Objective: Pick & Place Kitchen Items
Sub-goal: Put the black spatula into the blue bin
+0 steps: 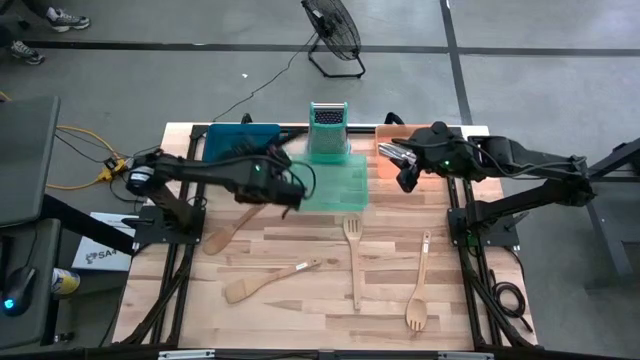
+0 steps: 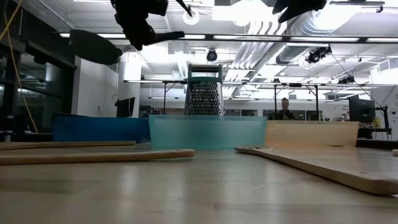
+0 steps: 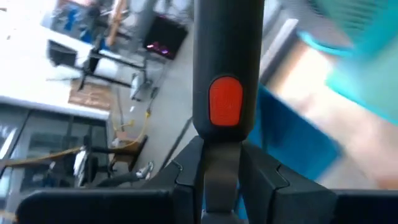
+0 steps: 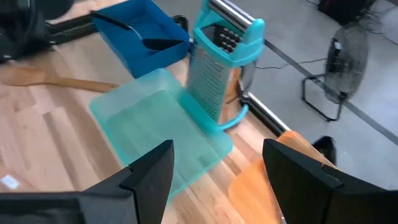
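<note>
We see a black spatula (image 3: 225,93) with a red spot on its handle, clamped in the left end effector (image 3: 221,186). In the left wrist view only the handle shows; it runs straight out from between the fingers, and the blade is cut off. The low view shows what the wrist view does not: the spatula (image 2: 99,45) is up in the air, lying about level, its wide dark blade toward 9 o'clock and its handle toward 3 o'clock. From above, the left end effector (image 1: 288,192) is near the middle of the surface (image 1: 300,310), just beside the green tray (image 1: 345,185) at the tray's 9 o'clock edge. There the spatula is hard to make out against the dark arm.

The right end effector (image 4: 214,177) is partly open and holds nothing. From above it (image 1: 400,160) hangs over the orange tray (image 1: 385,165). Its wrist view shows the inside of the green tray (image 4: 155,130), and a black utensil (image 4: 140,38) lying in the blue tray (image 4: 146,28), which the low view hides behind the tray walls.

A metal grater (image 1: 327,130) stands upright at the green tray's 12 o'clock side. Four wooden utensils lie on the surface: a spoon (image 1: 225,235), a spatula (image 1: 270,280), a slotted spatula (image 1: 353,255) pointing to 12 o'clock, and a slotted spoon (image 1: 420,290). In the low view they are only long flat edges.
</note>
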`<state>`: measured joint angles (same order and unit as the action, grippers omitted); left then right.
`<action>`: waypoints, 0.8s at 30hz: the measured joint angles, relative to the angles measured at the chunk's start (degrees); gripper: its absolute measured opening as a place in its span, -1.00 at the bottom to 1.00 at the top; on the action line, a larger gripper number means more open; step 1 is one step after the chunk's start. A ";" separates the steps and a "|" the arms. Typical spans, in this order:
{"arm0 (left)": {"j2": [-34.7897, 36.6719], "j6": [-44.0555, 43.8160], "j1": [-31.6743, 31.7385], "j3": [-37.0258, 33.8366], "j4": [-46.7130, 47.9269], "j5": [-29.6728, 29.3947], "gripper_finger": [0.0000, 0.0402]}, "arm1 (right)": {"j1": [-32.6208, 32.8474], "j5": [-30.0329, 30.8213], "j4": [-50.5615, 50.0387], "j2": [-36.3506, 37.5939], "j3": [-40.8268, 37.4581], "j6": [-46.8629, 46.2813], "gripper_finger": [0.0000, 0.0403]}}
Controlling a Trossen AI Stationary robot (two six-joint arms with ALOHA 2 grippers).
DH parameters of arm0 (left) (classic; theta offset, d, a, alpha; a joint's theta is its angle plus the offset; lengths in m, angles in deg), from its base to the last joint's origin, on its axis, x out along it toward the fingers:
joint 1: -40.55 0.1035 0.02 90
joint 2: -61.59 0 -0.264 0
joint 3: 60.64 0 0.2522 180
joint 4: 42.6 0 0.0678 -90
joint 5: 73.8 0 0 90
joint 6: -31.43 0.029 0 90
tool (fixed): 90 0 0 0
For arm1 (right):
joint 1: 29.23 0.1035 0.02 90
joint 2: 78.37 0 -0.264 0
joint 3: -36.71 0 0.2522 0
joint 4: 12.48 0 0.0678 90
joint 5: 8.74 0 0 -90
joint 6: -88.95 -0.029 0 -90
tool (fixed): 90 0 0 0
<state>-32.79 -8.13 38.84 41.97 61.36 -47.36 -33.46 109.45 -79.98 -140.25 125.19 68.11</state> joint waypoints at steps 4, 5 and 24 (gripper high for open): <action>2.64 -1.96 5.38 -0.05 -0.60 -3.55 -0.67 | -0.02 0.76 -0.13 0.00 0.00 -0.33 0.18; 3.00 -2.46 6.68 -0.05 -0.69 -4.28 -0.67 | -0.02 0.91 -0.13 0.00 0.00 -0.33 0.18; 2.43 14.73 30.80 -8.14 -22.85 -6.73 -0.67 | -0.04 10.42 -0.06 -0.02 0.00 0.09 0.18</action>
<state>-30.36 6.60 69.64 33.83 38.51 -54.09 -33.51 119.88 -80.04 -140.28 125.19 68.19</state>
